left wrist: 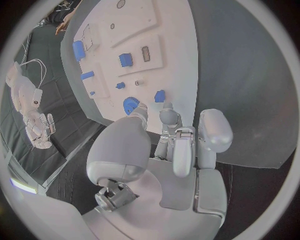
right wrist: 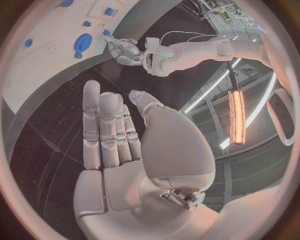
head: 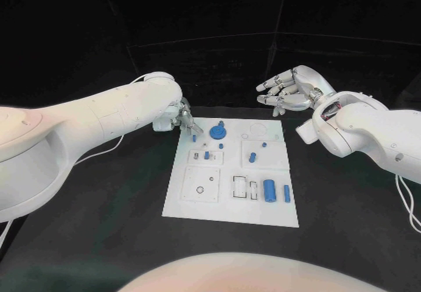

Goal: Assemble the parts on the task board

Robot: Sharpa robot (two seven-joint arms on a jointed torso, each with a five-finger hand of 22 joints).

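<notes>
I'm working in a robotics lab or test cell: a black tabletop (head: 105, 207) ringed by dark curtain walls (head: 210, 48). To the right of the hand (right wrist: 125, 150) in the right wrist view, a long orange-lit ceiling lamp (right wrist: 237, 117) and equipment racks (right wrist: 219, 7).

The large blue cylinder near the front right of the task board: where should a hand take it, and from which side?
The large blue cylinder lies flat on the task board, its long axis running away from the robot. Probably best to pinch it mid-length across its round sides, coming from above. The thinner blue pin lies close beside it, so fingers should come down narrowly.
</notes>
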